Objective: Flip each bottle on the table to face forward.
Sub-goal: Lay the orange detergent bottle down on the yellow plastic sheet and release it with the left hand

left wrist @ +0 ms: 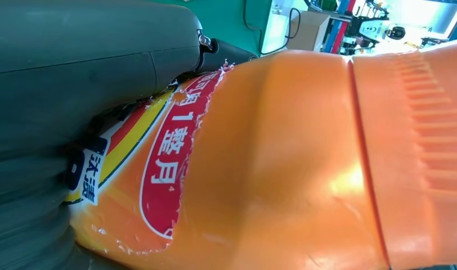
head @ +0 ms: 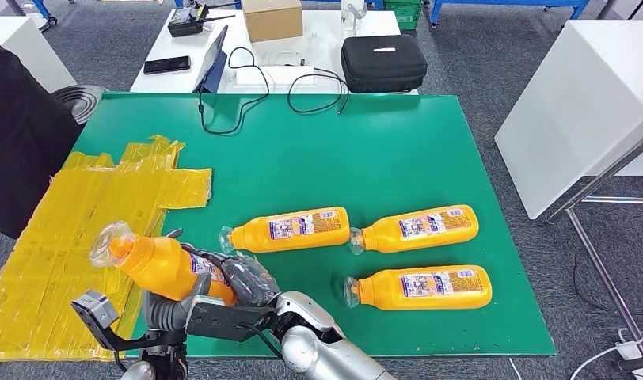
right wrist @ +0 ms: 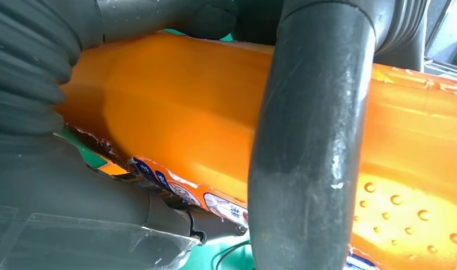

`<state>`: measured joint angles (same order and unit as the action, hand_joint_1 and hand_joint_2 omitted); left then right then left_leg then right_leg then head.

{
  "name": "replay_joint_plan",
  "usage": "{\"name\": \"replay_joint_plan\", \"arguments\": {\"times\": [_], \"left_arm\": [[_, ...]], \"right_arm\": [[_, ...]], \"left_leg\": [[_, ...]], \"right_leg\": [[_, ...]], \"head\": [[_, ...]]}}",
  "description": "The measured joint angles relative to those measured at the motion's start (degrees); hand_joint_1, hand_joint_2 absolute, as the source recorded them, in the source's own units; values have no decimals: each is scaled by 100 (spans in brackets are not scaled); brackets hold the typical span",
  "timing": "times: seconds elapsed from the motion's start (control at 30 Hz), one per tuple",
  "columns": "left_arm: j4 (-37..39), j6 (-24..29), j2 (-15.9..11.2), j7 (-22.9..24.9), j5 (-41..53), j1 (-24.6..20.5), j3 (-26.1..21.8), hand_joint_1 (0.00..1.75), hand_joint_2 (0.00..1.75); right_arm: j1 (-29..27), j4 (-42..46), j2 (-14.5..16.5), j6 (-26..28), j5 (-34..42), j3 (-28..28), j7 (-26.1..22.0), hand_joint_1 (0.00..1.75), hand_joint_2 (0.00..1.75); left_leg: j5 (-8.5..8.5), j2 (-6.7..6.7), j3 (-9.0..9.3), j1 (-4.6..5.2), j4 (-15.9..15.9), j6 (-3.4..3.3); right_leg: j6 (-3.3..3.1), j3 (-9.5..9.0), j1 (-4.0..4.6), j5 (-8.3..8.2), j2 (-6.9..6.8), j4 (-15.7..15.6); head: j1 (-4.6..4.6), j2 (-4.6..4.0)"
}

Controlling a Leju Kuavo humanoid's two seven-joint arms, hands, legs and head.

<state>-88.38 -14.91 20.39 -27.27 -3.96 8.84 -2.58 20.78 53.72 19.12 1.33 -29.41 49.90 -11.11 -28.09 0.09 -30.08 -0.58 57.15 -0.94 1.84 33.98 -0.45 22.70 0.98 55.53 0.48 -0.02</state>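
**A:** What can you read on the held bottle?

**B:** From the left wrist, a torn red label with white Chinese characters, "1整月" among them, and a small dark patch with more characters. The rest of the print is too ragged to read.

**A:** How are the hands set?

**B:** Both grip it, lifted off the green table at its near left corner, clear cap tilted up and leftward. The right hand wraps its dark fingers round the body. The left hand presses against the label end, its fingers mostly hidden behind the bottle.

**A:** And farther out?

**B:** Three bottles lie flat, white labels up, caps leftward: the near right bottle, the middle bottle and the far right bottle. Their print is too small to read. Yellow tape covers the table's left side.
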Motion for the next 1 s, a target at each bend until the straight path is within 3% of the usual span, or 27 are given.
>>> {"name": "replay_joint_plan", "arguments": {"times": [0.1,0.13,0.23,0.33,0.43,0.53,0.6,0.73,0.93,1.0], "left_arm": [[8,-40,0,-5,-127,6,-22,175,175],[10,-46,0,-5,-165,4,-31,175,175],[-3,162,-1,-11,0,-36,-67,175,175],[-49,885,-15,-63,962,-152,-104,175,175],[5,2357,-130,3,2644,-510,-341,175,175],[342,3929,-448,135,4496,-1002,-717,175,175],[702,4605,-702,169,5277,-1295,-906,175,175],[1377,5162,-1105,190,5970,-1674,-1125,175,175],[1955,5460,-1355,445,6728,-1877,-1156,175,175],[2072,5466,-1399,513,6906,-1909,-1152,175,175]], "right_arm": [[0,1,0,35,-88,0,-14,18,44],[-2,3,0,81,-149,-1,-22,0,0],[-46,71,-28,297,-375,-45,-27,0,0],[-234,342,-140,445,-522,-260,-2,0,0],[-469,906,-330,400,-612,-635,-37,0,0],[-496,1355,-569,239,-670,-1065,-98,0,0],[-456,1482,-717,199,-690,-1289,-153,0,0],[-371,1585,-924,191,-703,-1524,-187,0,0],[-349,1698,-1153,205,-697,-1638,-184,0,0],[-347,1716,-1208,209,-692,-1654,-183,0,87]], "left_leg": [[0,0,0,0,0,0],[0,0,0,0,0,0],[0,-2,0,0,0,0],[2,-14,-3,0,0,-2],[4,-15,-4,2,1,0],[15,-21,-3,4,2,-2],[24,-29,-7,3,2,-2],[28,-27,-7,2,2,1],[29,-28,-14,2,2,1],[29,-28,-16,3,2,1]], "right_leg": [[0,1,0,0,0,0],[0,1,0,0,0,0],[0,1,0,0,-3,0],[0,0,0,0,-11,0],[2,2,-2,-2,-12,0],[3,0,-1,-3,-21,0],[2,-1,0,-4,-29,1],[1,0,1,-5,-29,3],[2,3,-2,-4,-29,3],[2,5,-4,-4,-30,2]], "head": [[0,0],[0,0],[-1,0],[2,0],[2,0],[-1,0],[1,0],[-1,0],[0,0],[1,0]]}}
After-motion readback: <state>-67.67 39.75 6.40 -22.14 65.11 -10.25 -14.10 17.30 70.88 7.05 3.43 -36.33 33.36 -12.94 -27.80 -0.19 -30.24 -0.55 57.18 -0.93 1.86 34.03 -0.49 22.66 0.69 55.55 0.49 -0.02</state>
